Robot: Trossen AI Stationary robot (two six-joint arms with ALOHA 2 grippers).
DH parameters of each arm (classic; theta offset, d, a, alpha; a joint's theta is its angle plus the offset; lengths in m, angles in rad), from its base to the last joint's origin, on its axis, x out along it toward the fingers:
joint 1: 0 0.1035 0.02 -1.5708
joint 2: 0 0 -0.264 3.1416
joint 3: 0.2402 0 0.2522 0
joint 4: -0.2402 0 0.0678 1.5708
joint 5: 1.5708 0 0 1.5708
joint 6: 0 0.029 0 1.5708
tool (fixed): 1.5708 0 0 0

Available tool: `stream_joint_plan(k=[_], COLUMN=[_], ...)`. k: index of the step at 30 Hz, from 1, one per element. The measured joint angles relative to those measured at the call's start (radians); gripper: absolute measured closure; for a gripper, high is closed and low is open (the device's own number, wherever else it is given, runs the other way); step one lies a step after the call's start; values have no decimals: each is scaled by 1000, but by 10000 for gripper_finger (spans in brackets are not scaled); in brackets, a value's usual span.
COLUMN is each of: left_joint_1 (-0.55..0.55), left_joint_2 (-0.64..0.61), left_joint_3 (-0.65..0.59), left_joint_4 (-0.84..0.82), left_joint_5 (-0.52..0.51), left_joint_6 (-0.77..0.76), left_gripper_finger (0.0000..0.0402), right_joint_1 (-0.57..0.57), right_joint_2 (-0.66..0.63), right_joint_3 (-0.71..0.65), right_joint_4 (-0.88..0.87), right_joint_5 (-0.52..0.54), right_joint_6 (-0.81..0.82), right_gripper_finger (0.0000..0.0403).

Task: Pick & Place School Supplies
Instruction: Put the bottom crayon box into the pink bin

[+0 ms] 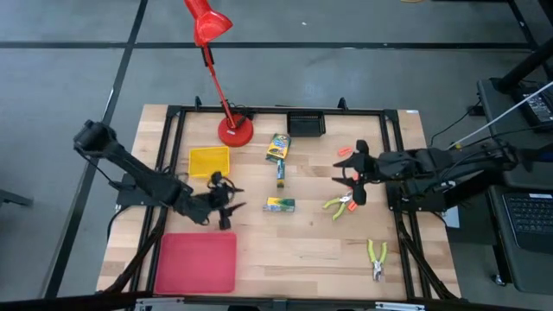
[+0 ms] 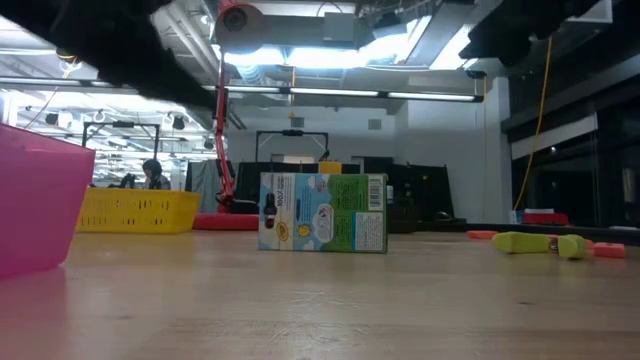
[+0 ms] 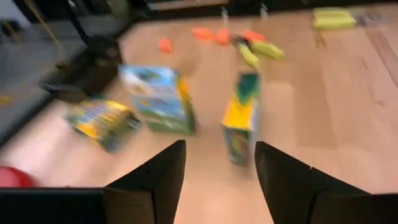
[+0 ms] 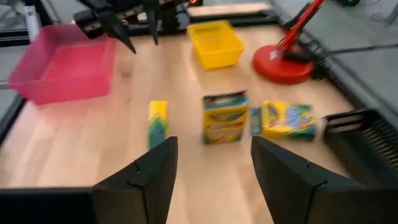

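Note:
Three green-and-yellow flat boxes stand or lie mid-table: one (image 1: 277,148) near the black tray, one (image 1: 281,170) below it, and one (image 1: 279,205) nearest the front, which shows upright in the low view (image 2: 323,212). Stubby orange pieces (image 1: 344,154) lie by my right gripper. One yellow-green-handled tool (image 1: 341,205) lies just below that gripper, another (image 1: 377,257) toward the near right corner. My left gripper (image 1: 226,200) (image 3: 219,163) is open and faces the boxes from the left. My right gripper (image 1: 352,179) (image 4: 214,163) is open and faces them from the right.
The red lamp's base (image 1: 235,131) stands at the far edge, beside the yellow tray (image 1: 209,161) and the black tray (image 1: 302,123). The pink-red tray (image 1: 197,262) fills the near left. Bare wood lies between the front box and the near edge.

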Motion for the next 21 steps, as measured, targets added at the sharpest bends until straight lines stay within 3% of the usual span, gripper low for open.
stream_joint_plan(k=[8, 13, 21], left_joint_1=[0, 38, 114], left_joint_2=[279, 364, 380], left_joint_3=[17, 84, 117], left_joint_4=[323, 325, 236], left_joint_5=[83, 104, 184], left_joint_6=[4, 14, -52], left_gripper_finger=[211, 214, 215], right_joint_1=[127, 172, 179], right_joint_2=[1, 1, 1], right_joint_3=[-26, -26, -26], right_joint_4=[16, 64, 77], right_joint_5=[120, 132, 132], right_joint_6=[59, 43, 1], right_gripper_finger=[195, 195, 195])
